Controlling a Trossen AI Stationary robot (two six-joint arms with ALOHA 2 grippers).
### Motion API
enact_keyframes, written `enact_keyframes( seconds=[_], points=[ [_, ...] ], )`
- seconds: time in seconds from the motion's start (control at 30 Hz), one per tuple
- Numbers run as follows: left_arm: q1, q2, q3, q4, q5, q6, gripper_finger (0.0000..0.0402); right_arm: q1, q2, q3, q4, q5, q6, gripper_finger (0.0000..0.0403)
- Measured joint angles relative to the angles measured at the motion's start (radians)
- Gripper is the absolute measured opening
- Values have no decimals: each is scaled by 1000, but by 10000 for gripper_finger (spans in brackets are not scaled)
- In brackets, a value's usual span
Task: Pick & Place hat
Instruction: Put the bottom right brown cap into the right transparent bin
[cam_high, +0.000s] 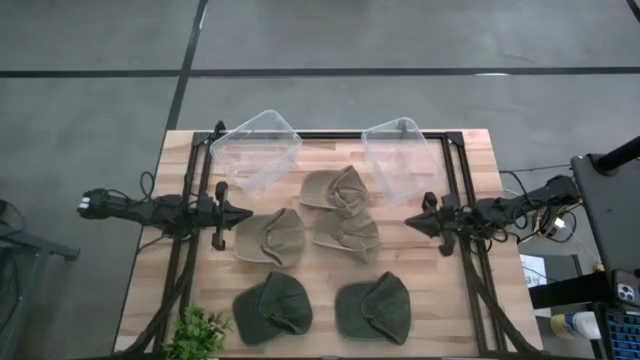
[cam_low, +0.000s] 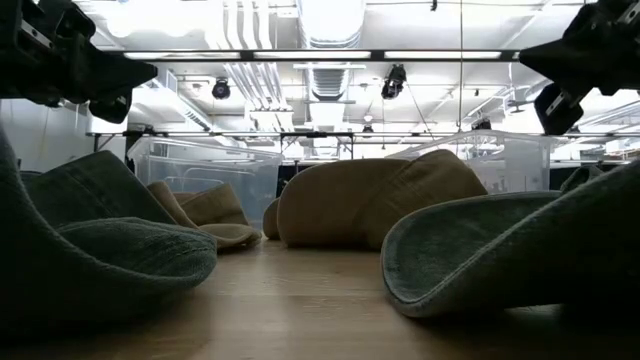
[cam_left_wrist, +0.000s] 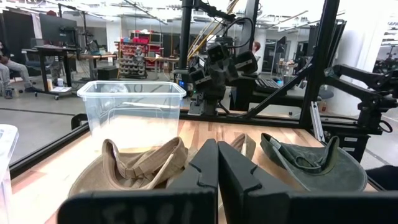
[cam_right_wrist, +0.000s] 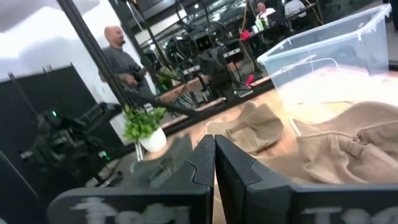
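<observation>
- left pincer: fingers together, empty, beside the tan fabric hat at the wooden surface centre.
- right pincer: fingers together, empty, beside another tan hat.
- 2 clear plastic bins at the far edge.

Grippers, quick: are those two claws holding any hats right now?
Left gripper: closed, holding nothing, above the table beside a tan hat.
Right gripper: closed, holding nothing, beside another tan hat.

Tan hat at centre, dark green hats at 8 and 4 o'clock, clear bins behind, dark arm parts at 10 and 2 o'clock
</observation>
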Motion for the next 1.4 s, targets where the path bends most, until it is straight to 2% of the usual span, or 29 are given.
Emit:
enact_keyframes(
  seconds=[0.17,0.37,0.63,0.83,0.97,1.1,1.23,1.4],
  points=[
    [0,0,0,0,0,0,3,1,101,0,85,-17,-46,9],
    [0,0,0,0,0,0,3,2,231,0,265,-26,-5,16],
    [0,0,0,0,0,0,3,21,411,76,313,-127,35,96],
    [0,0,0,-1,0,0,3,23,561,190,313,10,98,158],
    [0,0,0,-1,0,0,3,23,667,281,306,-11,96,178],
    [0,0,0,-5,0,0,3,23,804,396,300,-63,31,179],
    [0,0,0,-4,0,0,3,23,945,540,220,-85,-67,175],
    [0,0,0,-4,0,0,3,24,1104,747,-94,-86,-83,170]
  ],
)
